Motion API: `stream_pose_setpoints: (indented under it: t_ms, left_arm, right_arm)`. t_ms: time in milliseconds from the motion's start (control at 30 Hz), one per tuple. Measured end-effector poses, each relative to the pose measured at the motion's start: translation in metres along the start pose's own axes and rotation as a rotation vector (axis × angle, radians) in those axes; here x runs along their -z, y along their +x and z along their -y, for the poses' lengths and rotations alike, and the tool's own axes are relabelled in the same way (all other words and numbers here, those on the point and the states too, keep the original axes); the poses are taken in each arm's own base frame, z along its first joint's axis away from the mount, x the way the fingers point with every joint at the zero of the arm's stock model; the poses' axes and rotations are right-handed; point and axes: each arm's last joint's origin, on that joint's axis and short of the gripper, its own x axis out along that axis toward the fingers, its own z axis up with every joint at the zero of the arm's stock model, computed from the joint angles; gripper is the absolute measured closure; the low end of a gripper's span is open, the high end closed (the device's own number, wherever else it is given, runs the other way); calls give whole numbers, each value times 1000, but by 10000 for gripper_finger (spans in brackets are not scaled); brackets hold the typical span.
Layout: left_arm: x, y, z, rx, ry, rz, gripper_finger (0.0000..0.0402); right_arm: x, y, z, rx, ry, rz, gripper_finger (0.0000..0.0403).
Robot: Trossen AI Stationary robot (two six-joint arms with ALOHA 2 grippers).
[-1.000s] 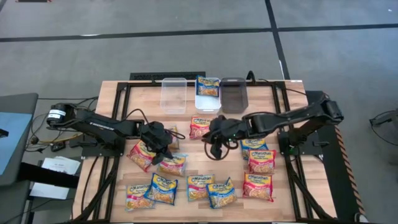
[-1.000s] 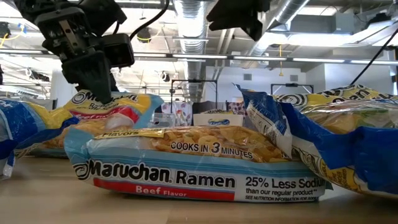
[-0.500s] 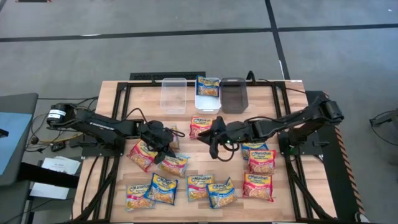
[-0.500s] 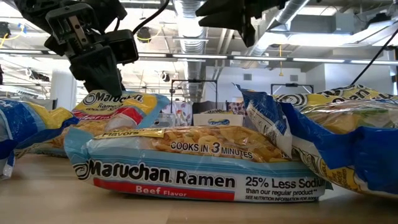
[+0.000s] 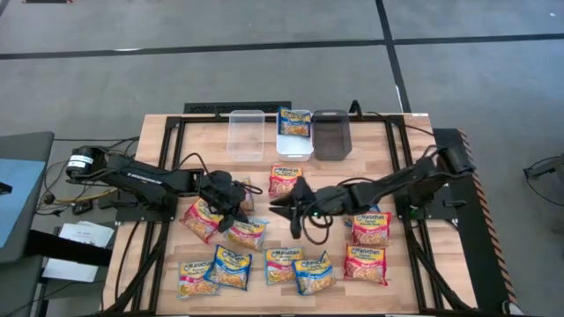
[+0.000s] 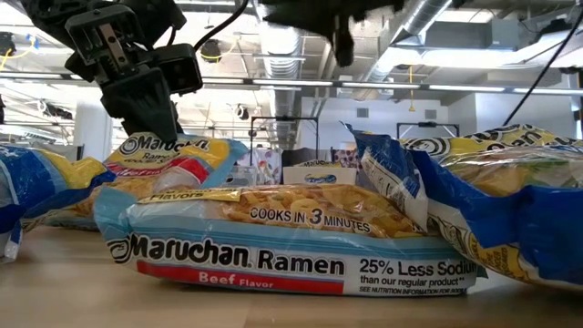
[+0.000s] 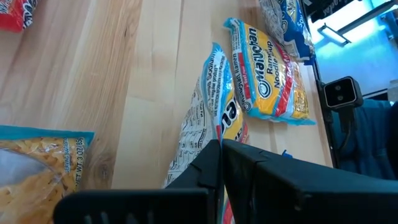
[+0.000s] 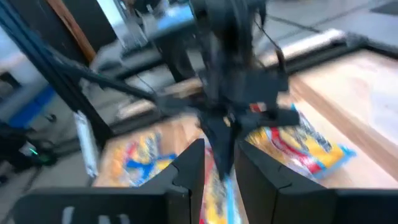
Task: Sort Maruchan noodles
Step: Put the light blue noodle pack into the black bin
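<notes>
Closed jaws on the left gripper pinch the edge of a red-striped packet, which stands on edge in the left wrist view with its lower part hidden behind the dark fingers. From the low view the same gripper comes down onto the top of that packet, whose bottom is hidden behind the beef packet lying across the foreground. From overhead, the arm itself covers the pinch; only bits of wrapper show around the wrist.

Parted jaws on the right gripper have a gap between the fingers in the right wrist view; that picture is smeared, so whether anything lies in the gap cannot be told. Overhead, this gripper hangs over bare wood near the middle of the table, just below a red packet. In the low view only a dark blur of it crosses the top edge.

Other Maruchan noodles lie flat around both arms: a front row along the near side and a right-hand cluster, partly covered by the right arm. Three bins sit at the far edge: a clear bin, a white bin holding a blue packet, and a dark grey bin. Packets at the low view's sides are cut off by the frame.
</notes>
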Motion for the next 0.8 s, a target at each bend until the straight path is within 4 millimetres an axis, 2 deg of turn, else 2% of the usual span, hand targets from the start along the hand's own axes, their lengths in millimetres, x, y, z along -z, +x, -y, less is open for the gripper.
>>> stream_pose_setpoints:
  t_ms: [100,533,633,800]
  left_arm:
    - [1,0,0,-3,-3,-6,401]
    - [1,0,-1,-5,-1,-12,401]
    - [1,0,-1,-5,-1,-12,401]
    - [1,0,-1,-6,-1,-12,401]
  right_arm:
    - [10,15,2,10,-9,-26,289]
    - [42,54,10,51,-34,-119,283]
    - [49,62,12,22,-33,-155,265]
    - [54,74,11,7,-3,-181,211]
